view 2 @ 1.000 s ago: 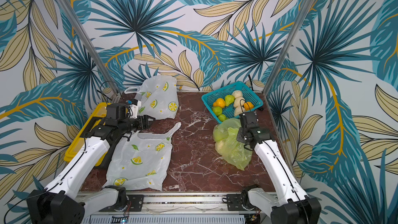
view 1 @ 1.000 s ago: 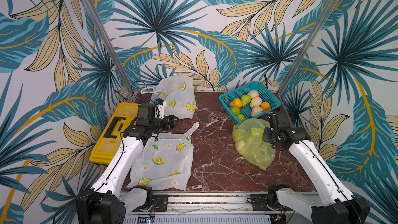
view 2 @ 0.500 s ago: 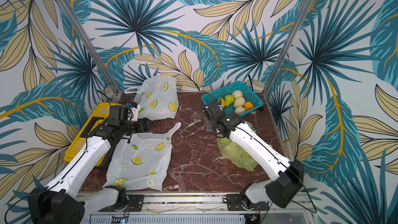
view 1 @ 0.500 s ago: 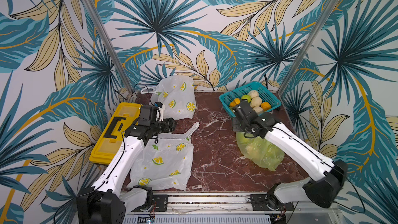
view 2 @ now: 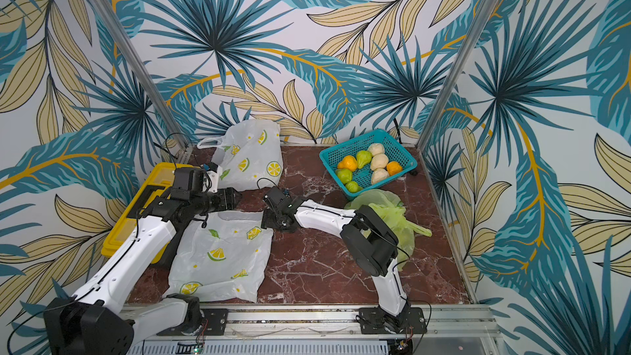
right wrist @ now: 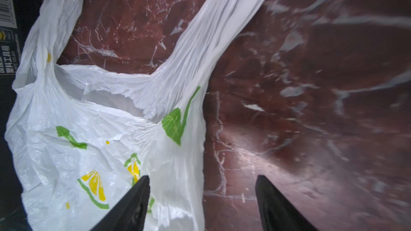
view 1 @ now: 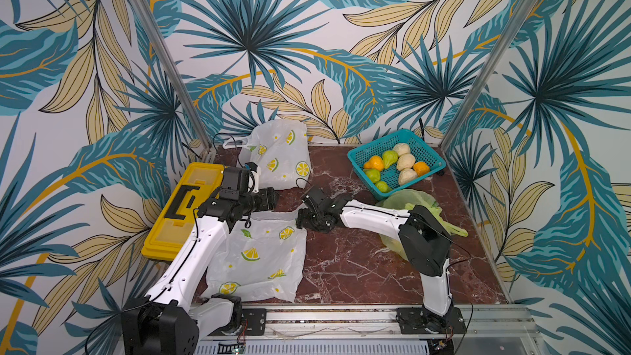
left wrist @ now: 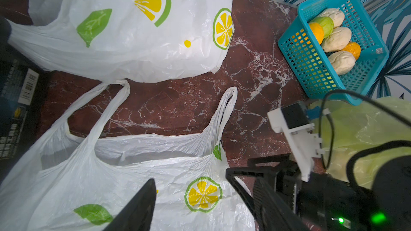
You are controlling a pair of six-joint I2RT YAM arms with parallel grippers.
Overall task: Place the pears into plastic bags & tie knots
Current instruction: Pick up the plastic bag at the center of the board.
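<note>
Near bag: white crinkly lemon-print plastic carrier bag (view 1: 259, 254), flat on the front-left of the red-brown marble tabletop (view 1: 358, 268). Long axis runs front-to-back, mouth and both loop handles (left wrist: 228, 98) point at the back wall.
Right gripper (right wrist: 202, 194): jaws wide apart, nothing between them. It's low over the bag's far right corner, at the base of that handle; one finger (right wrist: 135, 203) over plastic, the other over bare marble. Contact: can't tell.
Left gripper (view 1: 271, 199): jaws apart, empty, just past the bag mouth, between it and the second white lemon-print bag (view 1: 276, 155) at the back. That one's handle points to the back-left corner.
Pears (view 1: 405, 162), green, cream and orange, sit in the teal mesh basket (view 1: 426, 146), back right.
Translucent light green bag (view 1: 406, 198): bulging, just in front of the basket, partly under the right arm, tail pointing right.
Yellow toolbox (view 1: 181, 213) sits at the left edge.
</note>
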